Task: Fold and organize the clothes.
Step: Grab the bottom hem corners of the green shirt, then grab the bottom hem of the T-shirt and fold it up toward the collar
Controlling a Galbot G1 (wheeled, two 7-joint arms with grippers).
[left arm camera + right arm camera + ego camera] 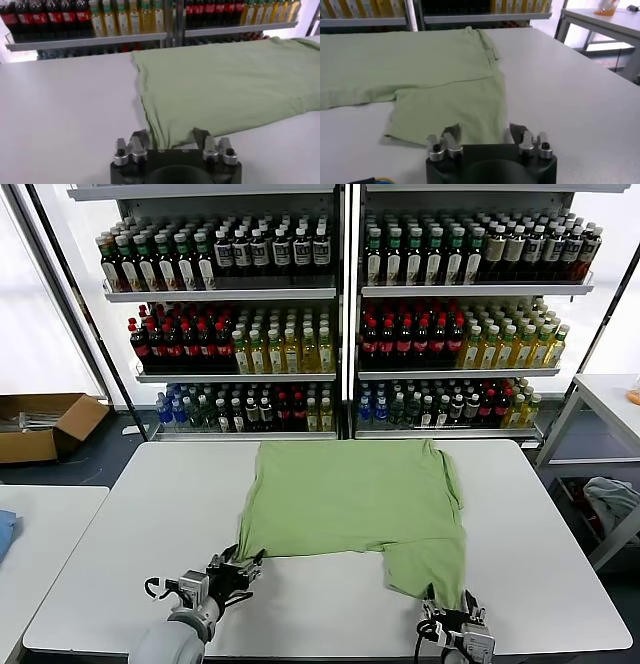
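"Coca-Cola" readable on the red labels of the dark bottles, other bottle labels [250, 252] on the shelves too small to make out

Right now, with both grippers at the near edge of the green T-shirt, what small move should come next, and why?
Probably close both grippers fully on the hem. The left gripper straddles the near-left corner of the T-shirt and the right gripper straddles the hanging near-right flap, fingers on either side of the fabric but not visibly pinching it, so lifting now could drop it.

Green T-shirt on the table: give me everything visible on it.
The T-shirt is plain light green, cotton-looking, lying flat on the white table with soft wrinkles, partly folded, one section hanging nearer the front edge on the robot's right. The left gripper and right gripper each straddle a near edge of the cloth.
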